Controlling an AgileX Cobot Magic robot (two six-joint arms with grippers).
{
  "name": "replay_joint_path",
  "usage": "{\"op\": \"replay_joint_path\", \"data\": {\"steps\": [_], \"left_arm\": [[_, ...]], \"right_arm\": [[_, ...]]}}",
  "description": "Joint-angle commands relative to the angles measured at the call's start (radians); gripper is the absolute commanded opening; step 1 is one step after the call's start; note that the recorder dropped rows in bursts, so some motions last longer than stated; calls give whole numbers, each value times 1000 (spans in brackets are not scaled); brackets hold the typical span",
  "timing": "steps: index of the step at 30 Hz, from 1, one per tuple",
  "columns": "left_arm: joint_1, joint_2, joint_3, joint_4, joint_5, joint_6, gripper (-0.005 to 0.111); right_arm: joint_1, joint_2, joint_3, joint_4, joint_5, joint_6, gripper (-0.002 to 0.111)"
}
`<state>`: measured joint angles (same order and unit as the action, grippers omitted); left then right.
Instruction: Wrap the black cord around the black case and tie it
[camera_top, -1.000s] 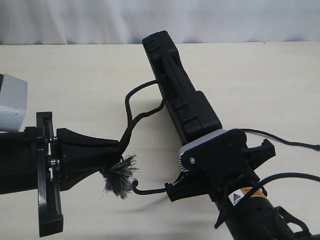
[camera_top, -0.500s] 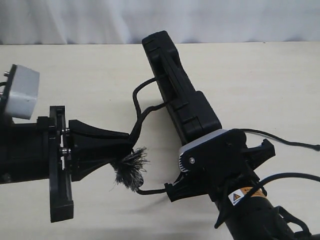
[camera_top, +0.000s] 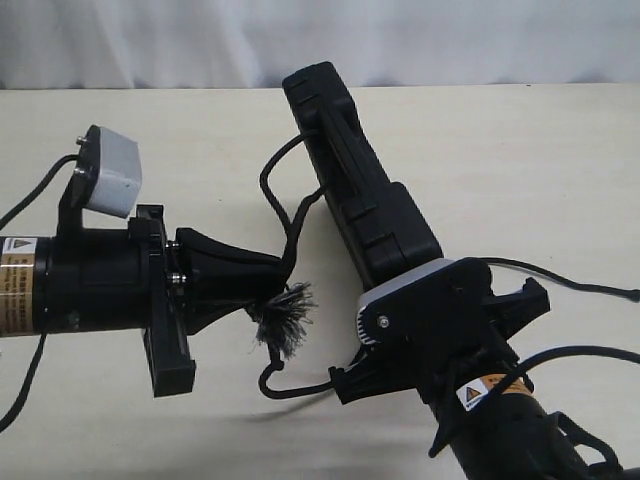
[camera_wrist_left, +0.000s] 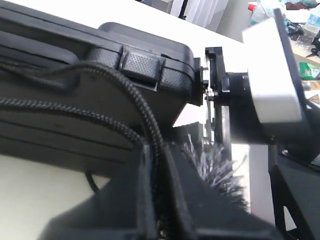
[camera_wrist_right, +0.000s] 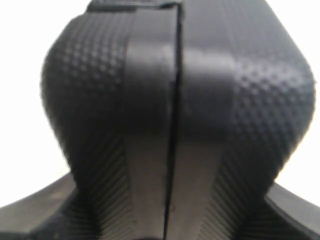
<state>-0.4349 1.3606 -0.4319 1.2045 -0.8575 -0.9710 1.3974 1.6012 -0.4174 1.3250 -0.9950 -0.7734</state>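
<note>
the left gripper (camera_top: 268, 290) is pinched tight on the black cord (camera_top: 290, 225), right by its fluffy end. the cord loops up to the black case (camera_top: 355, 180) just beside it. the right gripper (camera_top: 440, 335) holds the case's near end, over the table (camera_top: 150, 120).

The black case (camera_top: 355, 180) runs across the table (camera_top: 150, 130) from the middle of its far edge toward the near right corner, its near end under the right gripper (camera_top: 437, 335) — left of it, the black cord (camera_top: 285, 215) loops from the case's side down to the left gripper (camera_top: 272, 285), which reaches in from the left edge.
</note>
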Motion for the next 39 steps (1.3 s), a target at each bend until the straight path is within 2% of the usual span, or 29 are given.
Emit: {"op": "replay_joint_path", "data": {"steps": [1, 4, 10, 12, 14, 21, 27, 33, 36, 39], "left_arm": [[-7, 17, -22, 7, -8, -18, 0], [-7, 17, -22, 55, -41, -50, 0], [-7, 17, -22, 202, -253, -62, 0], [-7, 17, -22, 248, -259, -62, 0], [-7, 17, -22, 285, -223, -62, 0], [-7, 17, -38, 277, 18, -47, 0], [-7, 17, -104, 278, 63, -92, 0], [-7, 17, -117, 282, 100, -111, 0], [-7, 17, -117, 261, 227, -148, 0], [-7, 17, -117, 199, 447, -205, 0]], "right_arm": [[-5, 7, 13, 20, 89, 1, 4], [-5, 7, 13, 20, 89, 1, 4], [-5, 7, 13, 20, 89, 1, 4], [-5, 7, 13, 20, 89, 1, 4], [-5, 7, 13, 20, 89, 1, 4], [-5, 7, 13, 20, 105, 1, 4], [-5, 7, 13, 20, 107, 1, 4], [-5, 7, 13, 20, 107, 1, 4], [-5, 7, 13, 20, 107, -12, 4], [-5, 7, 13, 20, 107, -24, 4]]}}
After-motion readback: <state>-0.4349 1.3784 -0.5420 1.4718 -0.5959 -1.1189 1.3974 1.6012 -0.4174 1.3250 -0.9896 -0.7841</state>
